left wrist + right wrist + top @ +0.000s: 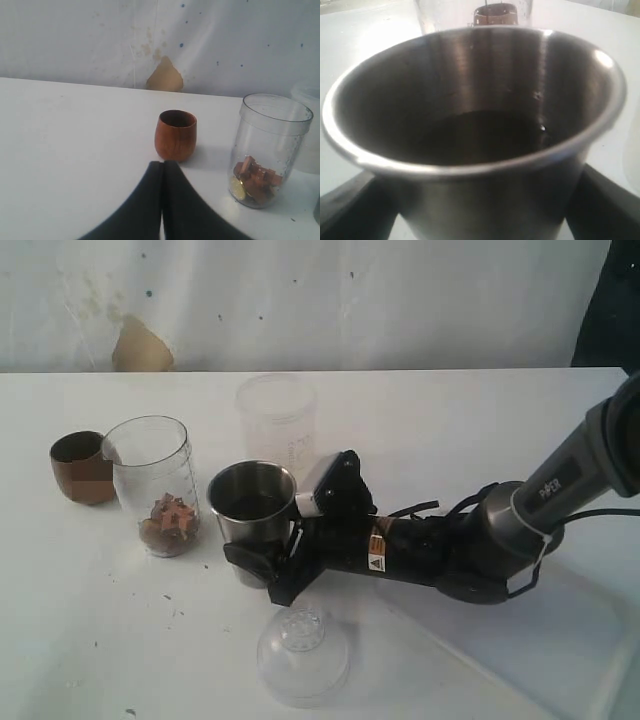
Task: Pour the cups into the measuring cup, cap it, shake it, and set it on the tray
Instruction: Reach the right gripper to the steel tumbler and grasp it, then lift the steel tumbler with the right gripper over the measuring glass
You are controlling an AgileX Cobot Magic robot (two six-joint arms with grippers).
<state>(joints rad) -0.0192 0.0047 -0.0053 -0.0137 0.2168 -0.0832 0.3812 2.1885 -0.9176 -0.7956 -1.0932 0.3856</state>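
The right end effector [270,540] straddles the lower half of the tumbler [252,502]; I cannot tell whether its jaws are pinching the wall. The wall is tapered and slick, so a loose, low hold could let it slip or tip, spilling its dark contents on the bench [80,640]. A careless swing could also knock the measuring cup [152,485] just beside it. The tumbler stands upright, shiny steel with a rolled rim and something dark at the bottom. The left end effector [161,200] is clenched and empty.
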